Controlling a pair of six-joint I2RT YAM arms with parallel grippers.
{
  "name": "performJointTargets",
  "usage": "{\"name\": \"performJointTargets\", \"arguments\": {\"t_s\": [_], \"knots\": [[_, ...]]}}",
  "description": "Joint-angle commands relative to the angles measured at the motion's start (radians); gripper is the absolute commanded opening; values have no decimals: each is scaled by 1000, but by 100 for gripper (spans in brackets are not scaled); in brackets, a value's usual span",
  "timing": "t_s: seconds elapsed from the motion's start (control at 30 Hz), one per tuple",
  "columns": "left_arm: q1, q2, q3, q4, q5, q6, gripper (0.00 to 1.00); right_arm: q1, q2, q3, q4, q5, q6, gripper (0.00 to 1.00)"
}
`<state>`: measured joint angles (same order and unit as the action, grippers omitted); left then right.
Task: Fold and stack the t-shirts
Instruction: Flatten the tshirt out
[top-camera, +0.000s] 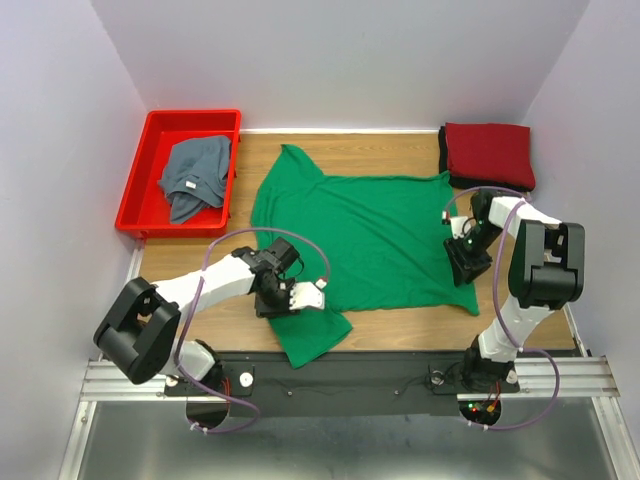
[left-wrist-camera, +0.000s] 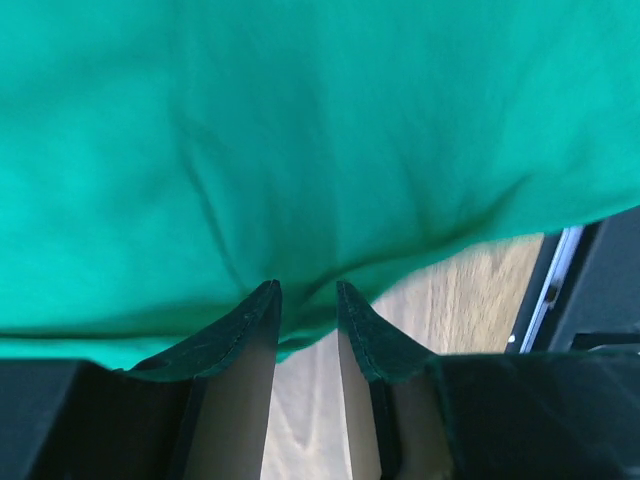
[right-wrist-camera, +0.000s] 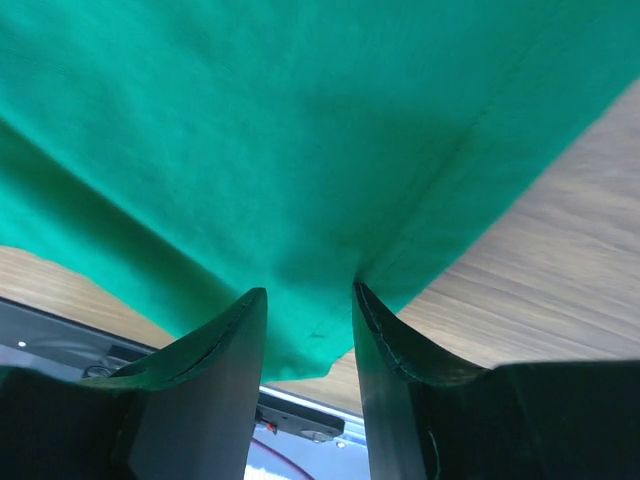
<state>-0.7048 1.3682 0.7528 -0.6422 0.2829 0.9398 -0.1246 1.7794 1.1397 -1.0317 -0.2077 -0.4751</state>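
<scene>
A bright green t-shirt lies spread on the wooden table, one sleeve reaching the near edge. My left gripper is at its near-left side, close to that sleeve. In the left wrist view the jaws stand narrowly apart, with the edge of the green cloth loose between them. My right gripper is at the shirt's right edge. In its wrist view it stands part open over the green cloth. A folded dark red t-shirt sits back right. A grey-blue t-shirt lies crumpled in the bin. The black t-shirt shows beneath the dark red one.
A rigid red plastic bin stands at the back left corner. White walls close in the table on three sides. A black rail with the arm bases runs along the near edge.
</scene>
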Motion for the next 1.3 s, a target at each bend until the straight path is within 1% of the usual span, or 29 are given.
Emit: {"name": "performJointTargets", "arguments": {"t_s": [0.0, 0.17, 0.27, 0.3, 0.33, 0.37, 0.43, 0.5, 0.6, 0.63, 0.67, 0.73, 0.8, 0.9, 1.03, 1.2, 1.27], "knots": [[-4, -33, -67, -27, -112, 11, 39, 2, 14, -40, 84, 63, -20, 45], [-1, -89, -75, -63, -178, 17, 38, 0, 21, -54, 107, 117, -28, 45], [13, -113, -60, -122, -195, 59, 38, 2, 5, -43, 105, 145, -39, 45], [25, -127, -47, -135, -183, 69, 37, 2, -3, -37, 101, 145, -42, 45], [66, -153, -12, -158, -144, 85, 37, 2, -15, -17, 95, 131, -48, 45], [83, -162, 12, -168, -119, 93, 37, 2, -38, -5, 72, 113, -51, 45], [117, -169, 84, -142, -71, 82, 38, 2, -57, 21, 55, 62, -50, 46], [151, -150, 127, -107, -56, 45, 39, 2, -67, 60, 36, 34, -43, 46], [203, -54, 186, -22, -48, -13, 39, 13, -63, 86, 35, 4, -27, 46], [224, 4, 203, 22, -45, -25, 39, 16, -48, 89, 36, 4, -23, 46], [260, 31, 207, 44, -47, -44, 39, 23, -38, 89, 39, 4, -19, 46], [292, 93, 214, 88, -45, -52, 39, 31, -14, 83, 53, 11, -10, 46], [317, 120, 204, 107, -48, -53, 38, 40, -2, 72, 90, 24, -8, 46], [323, 132, 151, 133, -65, -39, 36, 46, 28, 52, 127, 48, -7, 45], [321, 106, 57, 127, -68, -27, 33, 49, 41, 31, 150, 76, -20, 45], [321, 34, -42, 85, -63, -22, 29, 63, -1, -17, 145, 93, -57, 45], [321, 3, -61, 70, -65, -21, 28, 68, -14, -20, 136, 88, -66, 45]]}}
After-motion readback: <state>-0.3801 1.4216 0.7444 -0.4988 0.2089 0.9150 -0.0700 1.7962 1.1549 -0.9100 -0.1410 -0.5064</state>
